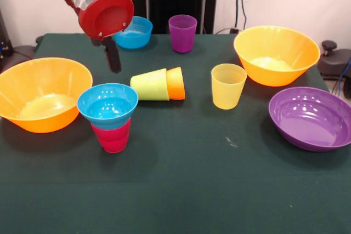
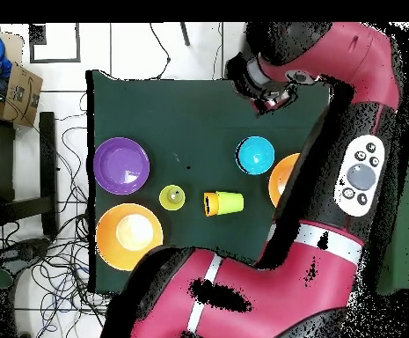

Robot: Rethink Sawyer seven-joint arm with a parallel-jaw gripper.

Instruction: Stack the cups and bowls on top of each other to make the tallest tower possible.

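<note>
A cyan bowl (image 1: 107, 102) sits on an upright red cup (image 1: 113, 136) as a short tower at the front left; the bowl also shows in the overhead view (image 2: 256, 155). A lime green cup (image 1: 149, 85) lies on its side, with an orange cup (image 1: 176, 83) nested in its mouth. A yellow cup (image 1: 228, 85) and a purple cup (image 1: 182, 33) stand upright. A deeper blue bowl (image 1: 134, 32) sits at the back. Two large orange bowls (image 1: 41, 94) (image 1: 277, 53) and a purple bowl (image 1: 312, 116) rest on the table. My gripper (image 1: 112, 54) hangs above and in front of the tower, touching nothing.
The dark green table (image 1: 181, 190) holds everything. My arm's red round cap (image 1: 106, 15) partly hides the blue bowl. In the overhead view the arm (image 2: 331, 176) covers the right side and part of one orange bowl (image 2: 281, 176). Cables lie on the floor to the left (image 2: 62, 176).
</note>
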